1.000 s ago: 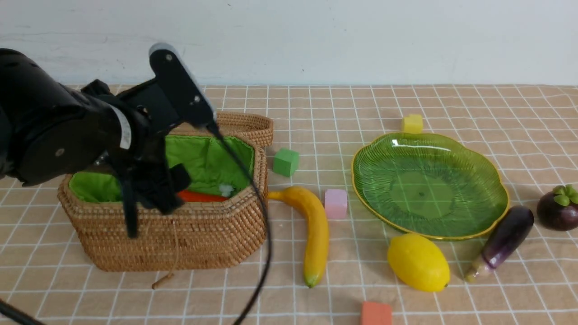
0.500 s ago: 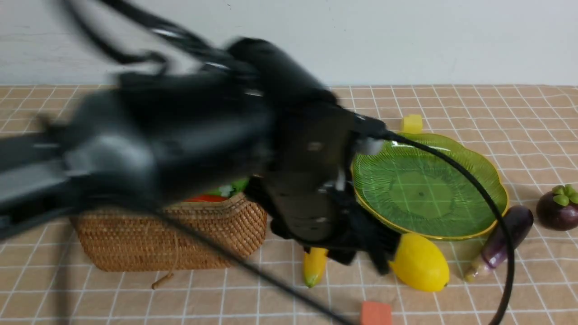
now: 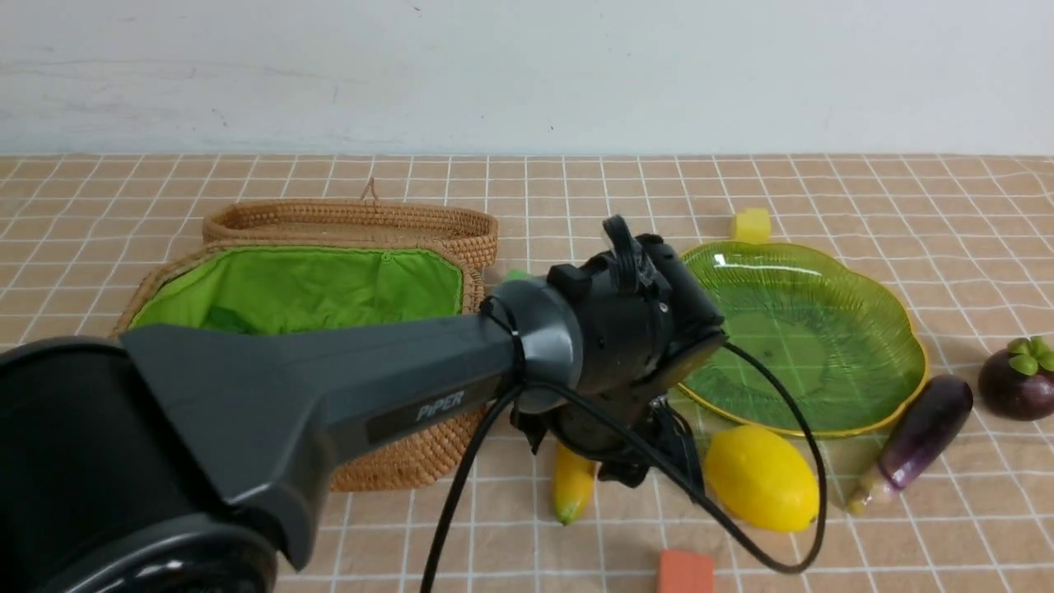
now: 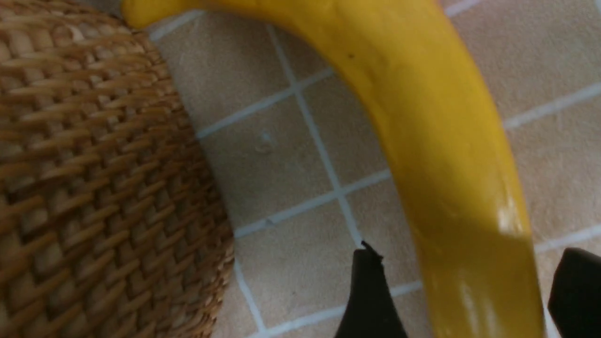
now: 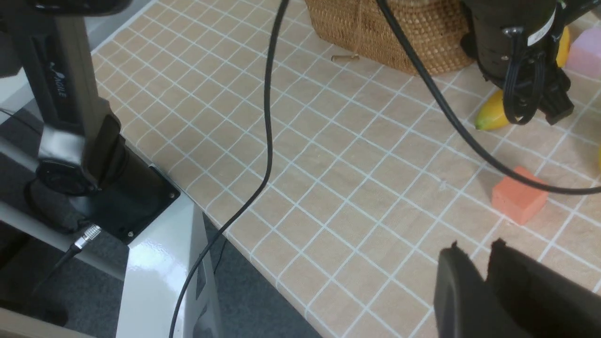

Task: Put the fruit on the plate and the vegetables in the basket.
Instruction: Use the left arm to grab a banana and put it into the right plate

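A pale, faintly marked wall [image 3: 527, 74] rises behind the tan, white-gridded tabletop [image 3: 922, 214]

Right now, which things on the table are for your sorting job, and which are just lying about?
For the job:
- banana
- lemon
- mangosteen
- eggplant
- plate
- basket

Just lying about:
- yellow block
- red block
- pink block
- wicker lid

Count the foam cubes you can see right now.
4: yellow behind the plate; green mostly behind the left arm; red nearest us; pink beside the banana. Others may be hidden.
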You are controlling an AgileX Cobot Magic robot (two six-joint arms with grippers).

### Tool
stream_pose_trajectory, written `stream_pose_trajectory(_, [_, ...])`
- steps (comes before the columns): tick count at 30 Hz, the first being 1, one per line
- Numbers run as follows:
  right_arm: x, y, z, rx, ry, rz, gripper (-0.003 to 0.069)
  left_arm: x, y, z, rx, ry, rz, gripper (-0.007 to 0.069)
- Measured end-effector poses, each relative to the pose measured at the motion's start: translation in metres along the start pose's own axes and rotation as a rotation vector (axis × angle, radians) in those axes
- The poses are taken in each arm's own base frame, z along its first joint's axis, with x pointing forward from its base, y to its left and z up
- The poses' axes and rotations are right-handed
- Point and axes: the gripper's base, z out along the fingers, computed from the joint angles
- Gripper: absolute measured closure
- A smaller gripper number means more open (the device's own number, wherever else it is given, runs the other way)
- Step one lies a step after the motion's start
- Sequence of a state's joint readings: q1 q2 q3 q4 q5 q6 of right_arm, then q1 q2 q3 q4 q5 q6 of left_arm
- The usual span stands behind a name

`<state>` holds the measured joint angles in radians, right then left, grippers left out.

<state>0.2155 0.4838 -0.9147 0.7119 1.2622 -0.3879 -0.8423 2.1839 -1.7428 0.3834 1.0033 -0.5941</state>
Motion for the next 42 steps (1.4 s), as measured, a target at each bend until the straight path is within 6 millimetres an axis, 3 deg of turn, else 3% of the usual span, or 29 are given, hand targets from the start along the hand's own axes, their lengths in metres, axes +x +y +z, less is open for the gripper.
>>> stream_pose_trajectory(4, [0.0,0.0,0.0,0.0,0.0,0.0,0.0543,-0.001,-0.001,0.011,0.024,0.007,-0.021,0.0251])
stream_pose_trajectory(5, [0.0,0.0,0.0,0.0,0.0,0.0,0.0543,0.0,-0.002,0.013,0.028,0.011,-0.026,0.0328])
stream_pose_trajectory(11, [0.0,0.0,0.0,0.005,0.001,-0.003,0.0539,-0.005,0.0,0.009,0.008,-0.006,-0.054,0.0325])
stream_pose_trajectory(14, [0.0,-0.003,-0.002,0.048,0.009,-0.011,0.0539,-0.016,0.005,-0.008,-0.023,-0.04,-0.068,0.0325])
stream_pose_trajectory(16, [-0.004,-0.009,-0.008,0.149,-0.006,-0.006,0.0539,-0.033,0.01,-0.044,-0.012,-0.115,-0.082,0.0325])
stream_pose_trajectory(17, [-0.004,-0.009,-0.008,0.157,-0.005,-0.006,0.0539,-0.034,0.011,-0.049,-0.008,-0.126,-0.082,0.0325])
stream_pose_trajectory(18, [-0.006,-0.013,-0.011,0.218,-0.023,0.0,0.0538,-0.043,0.012,-0.072,0.018,-0.188,-0.064,0.0325])
stream_pose_trajectory(19, [-0.007,-0.015,-0.012,0.236,-0.032,0.002,0.0537,-0.045,0.012,-0.079,0.029,-0.208,-0.055,0.0325])
stream_pose_trajectory(21, [-0.009,-0.023,-0.015,0.337,-0.059,0.027,0.0534,-0.057,0.01,-0.115,0.107,-0.332,0.04,0.0325])
stream_pose_trajectory(24, [-0.01,-0.031,-0.019,0.435,-0.08,0.07,0.0531,-0.069,-0.003,-0.13,0.228,-0.466,0.239,0.0325])
stream_pose_trajectory(27, [-0.01,-0.035,-0.02,0.477,-0.091,0.11,0.0529,-0.076,-0.022,-0.109,0.313,-0.547,0.412,0.0325])
stream_pose_trajectory(29, [-0.01,-0.035,-0.02,0.474,-0.094,0.124,0.0529,-0.08,-0.034,-0.084,0.328,-0.576,0.489,0.0325])
stream_pose_trajectory(32, [-0.009,-0.033,-0.019,0.451,-0.085,0.145,0.0529,-0.085,-0.044,-0.044,0.311,-0.619,0.557,0.0325])
stream_pose_trajectory(35, [-0.007,-0.031,-0.018,0.432,-0.067,0.156,0.0529,-0.087,-0.046,-0.024,0.3,-0.633,0.563,0.0305])
stream_pose_trajectory(37, [-0.006,-0.03,-0.018,0.424,-0.051,0.163,0.0526,-0.09,-0.043,-0.011,0.278,-0.649,0.567,0.0192])
stream_pose_trajectory(38, [-0.006,-0.03,-0.018,0.423,-0.052,0.163,0.0526,-0.09,-0.042,-0.01,0.278,-0.648,0.567,0.0181])
stream_pose_trajectory(39, [-0.006,-0.03,-0.018,0.419,-0.05,0.165,0.0525,-0.091,-0.041,-0.009,0.273,-0.652,0.566,0.0107])
stream_pose_trajectory(42, [-0.006,-0.03,-0.018,0.419,-0.051,0.165,0.0522,-0.091,-0.037,-0.021,0.282,-0.638,0.54,-0.0018])
